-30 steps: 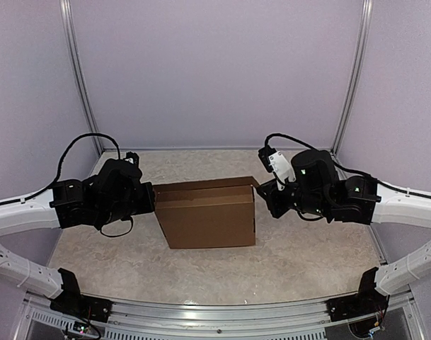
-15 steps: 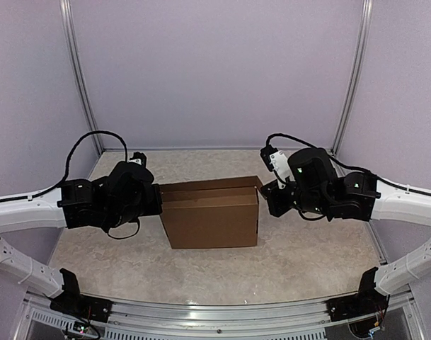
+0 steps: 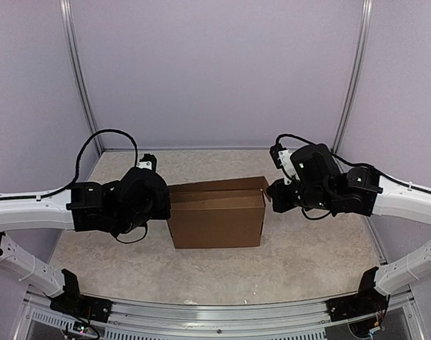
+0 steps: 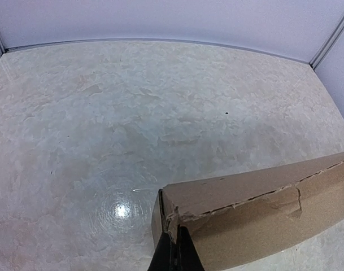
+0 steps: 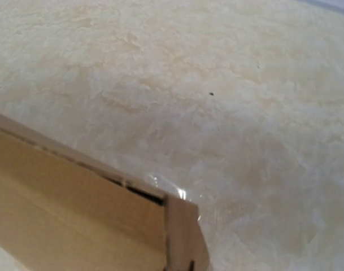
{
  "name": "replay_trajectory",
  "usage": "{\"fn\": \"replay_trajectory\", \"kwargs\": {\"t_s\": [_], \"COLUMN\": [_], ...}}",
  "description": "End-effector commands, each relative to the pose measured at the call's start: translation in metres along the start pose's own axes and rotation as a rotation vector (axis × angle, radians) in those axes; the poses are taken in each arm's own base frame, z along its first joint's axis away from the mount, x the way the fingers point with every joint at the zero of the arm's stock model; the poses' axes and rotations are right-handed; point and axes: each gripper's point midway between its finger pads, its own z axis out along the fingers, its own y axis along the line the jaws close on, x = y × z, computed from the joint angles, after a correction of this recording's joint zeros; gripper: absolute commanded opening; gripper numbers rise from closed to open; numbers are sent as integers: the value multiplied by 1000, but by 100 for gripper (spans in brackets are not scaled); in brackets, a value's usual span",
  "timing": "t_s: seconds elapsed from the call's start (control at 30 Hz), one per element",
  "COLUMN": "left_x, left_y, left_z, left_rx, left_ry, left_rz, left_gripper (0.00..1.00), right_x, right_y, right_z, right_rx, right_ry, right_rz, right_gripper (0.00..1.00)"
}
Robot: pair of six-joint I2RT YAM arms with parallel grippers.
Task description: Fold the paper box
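Note:
The paper box [image 3: 216, 212] is a brown cardboard box standing in the middle of the table, its long side facing the arms. My left gripper [image 3: 165, 202] is at its left end. In the left wrist view the dark fingertips [image 4: 183, 254] are pinched together on the torn corner edge of the box [image 4: 256, 209]. My right gripper [image 3: 270, 193] is at the box's right end. In the right wrist view the box's end wall [image 5: 186, 231] covers the fingers; only a dark sliver shows at the bottom, and no spread fingers show.
The marbled tabletop [image 3: 307, 248] lies around the box. Lilac walls with metal corner posts [image 3: 349, 85] close off the back and sides. A metal rail [image 3: 215, 312] runs along the near edge by the arm bases.
Both grippers and the box have shifted to the right together. The left arm has reached further in, and the right arm has drawn back.

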Motion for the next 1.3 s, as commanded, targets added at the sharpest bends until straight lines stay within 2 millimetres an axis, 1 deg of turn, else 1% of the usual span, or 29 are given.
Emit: {"fn": "replay_trajectory", "kwargs": {"t_s": [0.0, 0.2, 0.33, 0.6, 0.83, 1.1, 1.27], "left_x": [37, 46, 53, 57, 59, 60, 61], "left_y": [-5, -12, -15, -19, -19, -20, -20], "left_z": [6, 8, 10, 12, 14, 14, 14], "left_rx": [-8, -18, -25, -31, -33, -28, -29], "left_ry": [105, 109, 113, 114, 117, 122, 125], "left_rz": [140, 190, 213, 237, 242, 240, 241], "left_gripper": [0, 0, 0, 0, 0, 0, 0], "right_x": [-18, -22, -24, -24, -19, -12, 0], "right_y": [-1, -10, -12, -12, -11, -10, -14], "right_z": [-14, -14, -15, -12, -4, 5, 9], "right_rx": [-63, -73, -96, -125, -133, -133, -116], "right_ry": [-9, 35, 54, 71, 71, 80, 97], "right_rz": [112, 198, 251, 336, 379, 379, 344], "right_gripper": [0, 0, 0, 0, 0, 0, 0]}}
